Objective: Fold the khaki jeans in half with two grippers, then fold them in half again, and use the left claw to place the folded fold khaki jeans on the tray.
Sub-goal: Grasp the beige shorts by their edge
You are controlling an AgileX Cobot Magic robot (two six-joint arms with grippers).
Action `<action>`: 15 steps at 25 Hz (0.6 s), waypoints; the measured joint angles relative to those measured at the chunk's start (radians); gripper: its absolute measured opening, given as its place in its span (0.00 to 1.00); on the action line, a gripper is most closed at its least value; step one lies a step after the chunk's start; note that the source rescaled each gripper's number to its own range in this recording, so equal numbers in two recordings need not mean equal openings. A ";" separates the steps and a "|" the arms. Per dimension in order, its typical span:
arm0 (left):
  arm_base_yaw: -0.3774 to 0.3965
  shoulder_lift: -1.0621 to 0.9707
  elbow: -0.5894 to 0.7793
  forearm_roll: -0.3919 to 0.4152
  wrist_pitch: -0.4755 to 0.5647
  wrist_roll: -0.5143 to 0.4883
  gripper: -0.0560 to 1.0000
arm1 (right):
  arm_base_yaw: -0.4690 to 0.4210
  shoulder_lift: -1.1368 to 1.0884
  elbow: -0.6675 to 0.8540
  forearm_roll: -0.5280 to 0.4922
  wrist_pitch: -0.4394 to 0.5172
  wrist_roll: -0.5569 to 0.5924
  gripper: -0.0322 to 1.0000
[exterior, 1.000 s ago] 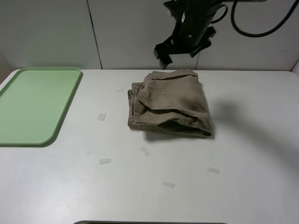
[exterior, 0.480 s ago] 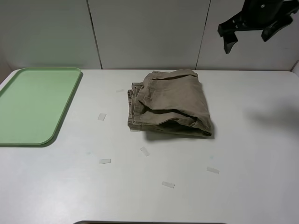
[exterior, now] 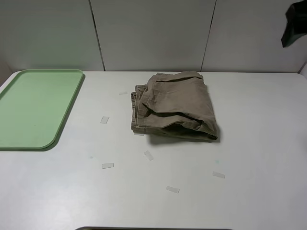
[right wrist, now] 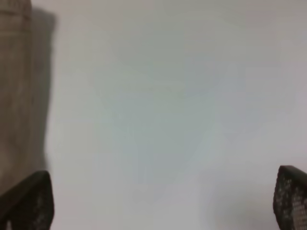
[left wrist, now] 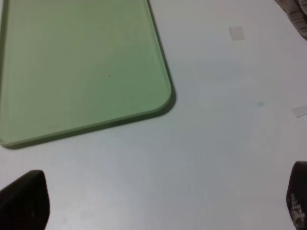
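Note:
The khaki jeans [exterior: 172, 108] lie folded into a thick bundle at the middle of the white table, with neither gripper touching them. The pale green tray [exterior: 33, 108] sits flat at the far left with nothing on it. My left gripper [left wrist: 160, 201] is open over bare table near the tray's [left wrist: 81, 62] rounded corner, and an edge of the jeans [left wrist: 295, 12] shows in that view's corner. My right gripper [right wrist: 160, 199] is open above bare table beside the jeans' edge [right wrist: 12, 86]. In the exterior view only a dark piece of the right arm [exterior: 292, 29] shows, high at the right edge.
Several small clear tape strips [exterior: 108, 166] are scattered on the table around the front and left of the jeans. A panelled grey wall [exterior: 153, 33] stands behind the table's back edge.
The right arm has swung from above the back edge of the jeans up and to the right, nearly out of the exterior view. The jeans and tray have not moved.

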 joint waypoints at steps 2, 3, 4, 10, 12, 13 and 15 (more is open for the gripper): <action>0.000 0.000 0.000 0.000 0.000 0.000 1.00 | -0.022 -0.100 0.091 0.005 -0.009 0.000 1.00; 0.000 0.000 0.000 0.000 0.000 0.000 1.00 | -0.028 -0.156 0.127 0.008 -0.009 0.000 1.00; 0.000 0.000 0.000 0.000 0.000 0.000 1.00 | -0.035 -0.213 0.167 0.012 -0.010 0.000 1.00; 0.000 0.000 0.000 0.000 0.000 0.000 1.00 | -0.030 -0.572 0.337 0.050 -0.009 0.000 1.00; 0.000 0.000 0.000 0.000 0.000 0.000 1.00 | -0.020 -0.698 0.379 0.064 -0.001 0.000 1.00; 0.000 0.000 0.000 0.000 0.000 0.000 1.00 | -0.018 -0.749 0.395 0.070 0.009 0.000 1.00; 0.000 0.000 0.000 0.000 0.000 0.001 1.00 | -0.016 -0.853 0.419 0.073 0.040 0.000 1.00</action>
